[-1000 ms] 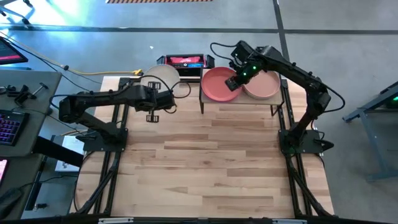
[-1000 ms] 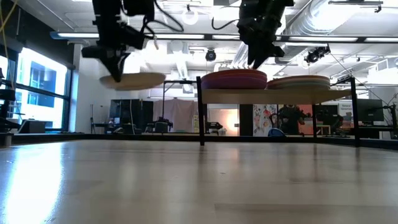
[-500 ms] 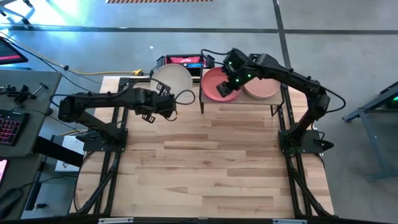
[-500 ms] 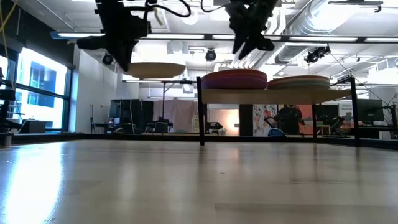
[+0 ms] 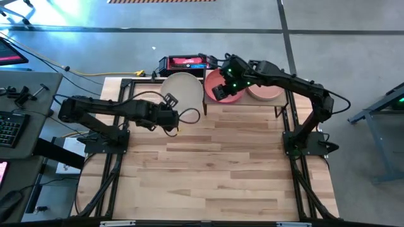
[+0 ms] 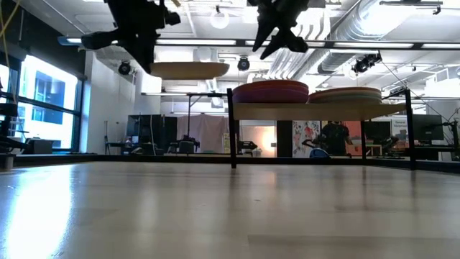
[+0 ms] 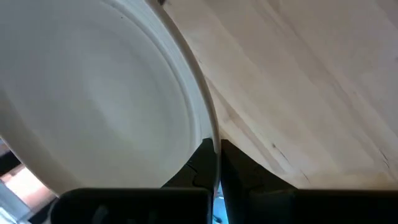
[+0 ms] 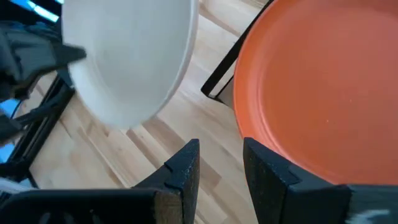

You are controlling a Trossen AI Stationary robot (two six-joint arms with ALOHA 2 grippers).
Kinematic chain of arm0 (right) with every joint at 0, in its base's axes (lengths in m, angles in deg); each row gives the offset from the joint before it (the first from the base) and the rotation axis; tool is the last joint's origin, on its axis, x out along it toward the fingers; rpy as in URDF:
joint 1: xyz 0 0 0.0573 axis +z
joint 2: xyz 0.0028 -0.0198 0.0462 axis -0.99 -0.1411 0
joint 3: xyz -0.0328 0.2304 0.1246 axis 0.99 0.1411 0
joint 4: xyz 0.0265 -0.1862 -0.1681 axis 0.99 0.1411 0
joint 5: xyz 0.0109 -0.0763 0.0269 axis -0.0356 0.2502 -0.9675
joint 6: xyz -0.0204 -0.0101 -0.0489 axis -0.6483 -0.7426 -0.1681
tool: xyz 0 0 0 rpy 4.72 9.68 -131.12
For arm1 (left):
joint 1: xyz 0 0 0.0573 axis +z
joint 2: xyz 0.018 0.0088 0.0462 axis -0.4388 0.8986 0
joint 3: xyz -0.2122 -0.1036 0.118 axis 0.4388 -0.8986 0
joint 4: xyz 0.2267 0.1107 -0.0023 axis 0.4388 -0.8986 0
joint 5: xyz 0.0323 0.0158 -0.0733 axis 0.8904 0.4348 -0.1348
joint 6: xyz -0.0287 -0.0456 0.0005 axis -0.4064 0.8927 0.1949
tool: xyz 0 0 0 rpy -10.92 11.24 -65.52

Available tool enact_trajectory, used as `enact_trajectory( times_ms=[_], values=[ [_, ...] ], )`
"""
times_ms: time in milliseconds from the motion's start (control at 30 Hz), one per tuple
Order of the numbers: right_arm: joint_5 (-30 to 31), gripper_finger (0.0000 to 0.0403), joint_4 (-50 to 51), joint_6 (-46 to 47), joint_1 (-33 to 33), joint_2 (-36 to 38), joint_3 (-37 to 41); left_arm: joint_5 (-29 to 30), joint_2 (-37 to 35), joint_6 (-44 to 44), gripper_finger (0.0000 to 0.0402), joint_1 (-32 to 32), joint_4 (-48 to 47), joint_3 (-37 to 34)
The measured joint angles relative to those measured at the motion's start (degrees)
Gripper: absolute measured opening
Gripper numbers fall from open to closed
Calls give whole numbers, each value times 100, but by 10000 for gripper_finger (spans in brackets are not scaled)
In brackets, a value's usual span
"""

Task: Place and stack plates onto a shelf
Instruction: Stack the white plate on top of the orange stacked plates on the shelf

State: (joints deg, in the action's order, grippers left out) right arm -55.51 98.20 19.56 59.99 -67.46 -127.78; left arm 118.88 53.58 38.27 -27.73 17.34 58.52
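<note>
Midway through a handover beside the shelf [image 5: 243, 104] with its two stacks – cream plate [image 5: 182, 89] aloft, pinched at the rim by left gripper [image 5: 169, 115], right gripper [image 5: 218, 94] gaping, empty, needing to take it

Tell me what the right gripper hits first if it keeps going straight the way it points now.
Probably the tabletop. The right gripper, open and empty, aims between the cream plate and the orange plate; depth is unclear.
</note>
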Motion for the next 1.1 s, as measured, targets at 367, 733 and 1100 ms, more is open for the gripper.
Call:
enact_trajectory(
  times_ms=[367, 733, 1100],
  values=[
    [549, 103, -180, 738, 561, 0, 0, 258, 0, -108, 0, -615, 6, 0],
    [1125, 103, -423, 1171, 1044, 0, -2, 709, 1, -541, 0, -1102, 326, 0],
    [1299, 103, -519, 1397, 1142, -74, -7, 1005, 2, -407, 0, -1345, 354, -2]
  ],
)
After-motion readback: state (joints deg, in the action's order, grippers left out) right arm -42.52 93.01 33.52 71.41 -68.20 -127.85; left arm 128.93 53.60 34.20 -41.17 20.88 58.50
